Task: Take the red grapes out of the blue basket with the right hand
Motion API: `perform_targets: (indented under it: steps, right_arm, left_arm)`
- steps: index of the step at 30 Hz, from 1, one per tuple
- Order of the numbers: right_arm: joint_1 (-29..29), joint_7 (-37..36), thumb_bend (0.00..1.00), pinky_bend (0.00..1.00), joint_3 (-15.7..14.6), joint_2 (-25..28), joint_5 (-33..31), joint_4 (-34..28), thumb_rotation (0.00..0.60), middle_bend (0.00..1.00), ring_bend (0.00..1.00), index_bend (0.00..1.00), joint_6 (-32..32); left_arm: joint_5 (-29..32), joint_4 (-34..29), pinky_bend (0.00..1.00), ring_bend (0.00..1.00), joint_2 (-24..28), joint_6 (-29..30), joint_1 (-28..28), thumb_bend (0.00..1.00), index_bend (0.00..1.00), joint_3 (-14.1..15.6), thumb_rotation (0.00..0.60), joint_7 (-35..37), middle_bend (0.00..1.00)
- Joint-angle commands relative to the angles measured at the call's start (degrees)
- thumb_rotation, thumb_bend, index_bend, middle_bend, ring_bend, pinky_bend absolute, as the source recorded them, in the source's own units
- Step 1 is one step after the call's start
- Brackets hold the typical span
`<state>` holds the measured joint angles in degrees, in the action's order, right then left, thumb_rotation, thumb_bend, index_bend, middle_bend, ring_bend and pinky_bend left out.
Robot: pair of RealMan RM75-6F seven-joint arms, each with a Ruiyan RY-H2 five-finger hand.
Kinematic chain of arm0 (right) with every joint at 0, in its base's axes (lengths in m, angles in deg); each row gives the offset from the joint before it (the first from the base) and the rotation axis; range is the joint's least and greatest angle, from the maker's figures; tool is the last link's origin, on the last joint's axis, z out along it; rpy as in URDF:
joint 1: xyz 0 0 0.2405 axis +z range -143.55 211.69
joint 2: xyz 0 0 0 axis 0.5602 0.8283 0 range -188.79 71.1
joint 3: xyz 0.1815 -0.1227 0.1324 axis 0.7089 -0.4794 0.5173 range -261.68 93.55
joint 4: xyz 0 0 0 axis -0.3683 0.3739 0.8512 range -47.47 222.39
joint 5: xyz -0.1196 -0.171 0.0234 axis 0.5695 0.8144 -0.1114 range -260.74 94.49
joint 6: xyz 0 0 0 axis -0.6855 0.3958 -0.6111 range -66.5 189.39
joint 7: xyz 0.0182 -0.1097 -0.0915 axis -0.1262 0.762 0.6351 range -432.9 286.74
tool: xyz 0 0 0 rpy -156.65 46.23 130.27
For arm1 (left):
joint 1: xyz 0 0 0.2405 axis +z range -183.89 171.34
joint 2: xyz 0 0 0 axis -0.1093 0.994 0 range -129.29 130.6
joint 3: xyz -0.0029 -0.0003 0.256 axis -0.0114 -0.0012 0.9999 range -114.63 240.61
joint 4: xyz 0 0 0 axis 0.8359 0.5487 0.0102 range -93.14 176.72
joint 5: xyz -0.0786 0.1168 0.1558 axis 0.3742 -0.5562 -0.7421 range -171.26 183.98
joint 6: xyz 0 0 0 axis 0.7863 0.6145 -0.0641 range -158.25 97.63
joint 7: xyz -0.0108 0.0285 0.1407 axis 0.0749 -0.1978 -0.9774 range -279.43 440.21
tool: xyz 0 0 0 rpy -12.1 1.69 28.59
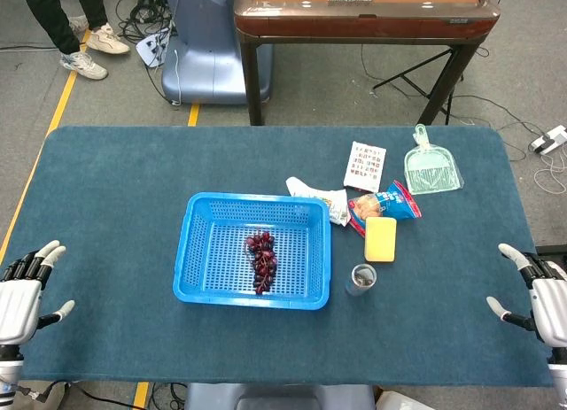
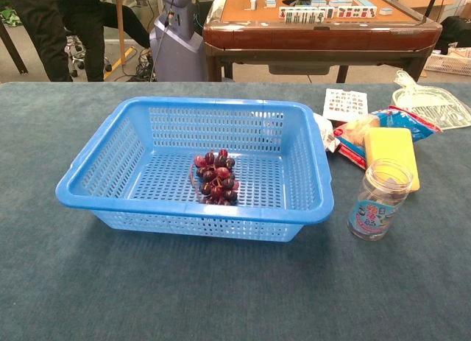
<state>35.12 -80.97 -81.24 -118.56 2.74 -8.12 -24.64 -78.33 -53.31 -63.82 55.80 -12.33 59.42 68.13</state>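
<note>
A bunch of red grapes (image 1: pixel 262 261) (image 2: pixel 215 177) lies on the floor of the blue basket (image 1: pixel 197 242) (image 2: pixel 103 160), near its middle. My right hand (image 1: pixel 542 299) hangs at the table's right edge, far from the basket, fingers spread and holding nothing. My left hand (image 1: pixel 23 290) sits at the left edge, also open and empty. Neither hand shows in the chest view.
Right of the basket stand a small glass jar (image 1: pixel 362 279) (image 2: pixel 380 200), a yellow sponge (image 1: pixel 381 238) (image 2: pixel 391 154), a snack bag (image 1: pixel 390 203), a white wrapper (image 1: pixel 321 197), a printed card (image 1: pixel 365 166) and a green dustpan (image 1: pixel 431 166). A mahjong table (image 1: pixel 363 20) stands behind.
</note>
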Motion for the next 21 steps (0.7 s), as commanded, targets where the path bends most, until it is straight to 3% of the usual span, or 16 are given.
perform_targets:
  steps: [1, 12, 21]
  right_arm:
    - [0.04, 0.2, 0.17, 0.31, -0.12, -0.06, 0.14, -0.17, 0.6, 0.26, 0.19, 0.17, 0.14]
    - [0.98, 0.2, 0.17, 0.31, -0.38, 1.36, 2.5, -1.69, 0.6, 0.26, 0.19, 0.17, 0.61]
    - [11.72, 0.04, 0.14, 0.31, 1.05, 7.46, 10.18, -8.66, 0.6, 0.27, 0.19, 0.17, 11.84]
  left_arm:
    - [-0.1, 0.21, 0.18, 0.16, -0.02, 0.01, -0.03, 0.15, 0.19, 0.0, 0.6, 0.17, 0.14]
    - [-0.27, 0.98, 0.18, 0.16, -0.24, 0.22, 0.23, 0.15, 0.19, 0.24, 0.6, 1.02, 0.14]
    - [-0.75, 0.84, 0.18, 0.16, 0.25, 1.52, 1.25, 0.15, 0.19, 0.71, 0.6, 1.93, 0.14]
